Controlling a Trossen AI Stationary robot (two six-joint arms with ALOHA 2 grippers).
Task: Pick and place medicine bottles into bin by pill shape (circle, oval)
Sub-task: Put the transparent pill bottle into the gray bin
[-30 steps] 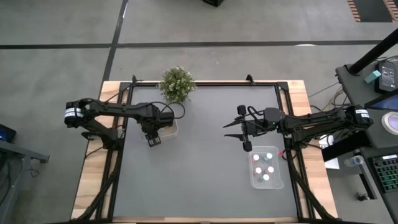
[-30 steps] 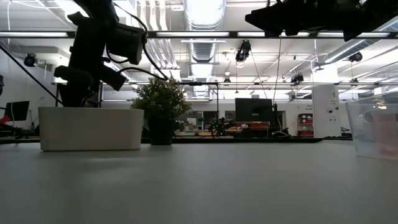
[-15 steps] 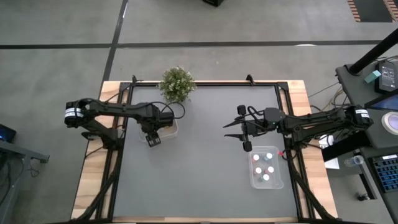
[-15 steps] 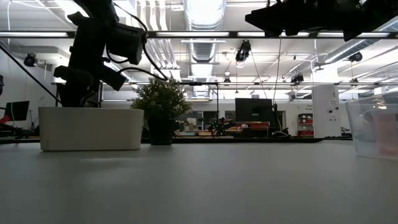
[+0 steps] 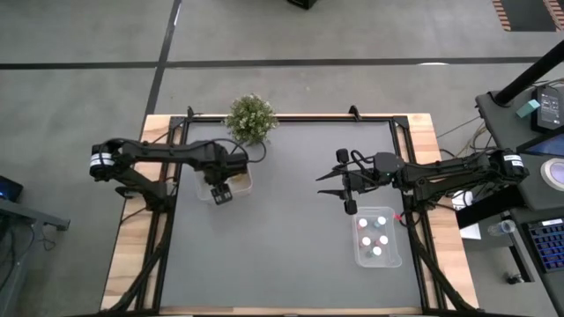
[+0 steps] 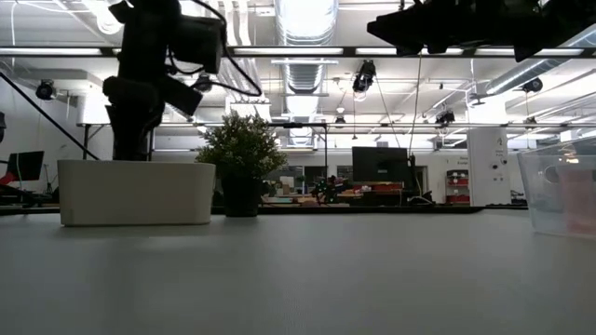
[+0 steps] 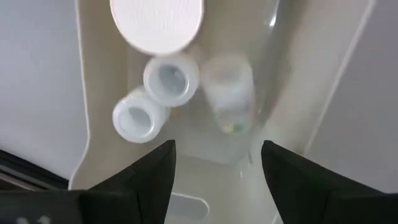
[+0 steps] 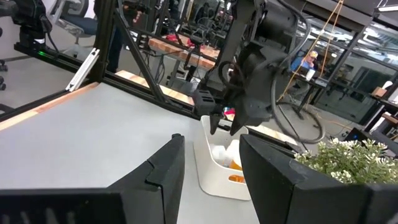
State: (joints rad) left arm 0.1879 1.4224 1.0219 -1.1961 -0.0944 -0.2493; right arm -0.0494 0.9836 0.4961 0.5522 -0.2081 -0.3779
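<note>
Left gripper [image 5: 221,195] poised, fingers spread and empty, over white bin [image 5: 242,186] near table's [image 5: 282,255] far-left corner, bottles [image 7: 171,79] inside. Right gripper [image 5: 332,184] hovers, fingers apart and empty, beside clear bin [image 5: 393,255] with several bottles [image 5: 374,237].

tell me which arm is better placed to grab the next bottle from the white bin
Left. The left gripper hangs open right over the white bin and its bottles; the right gripper is across the table by the clear bin.
</note>
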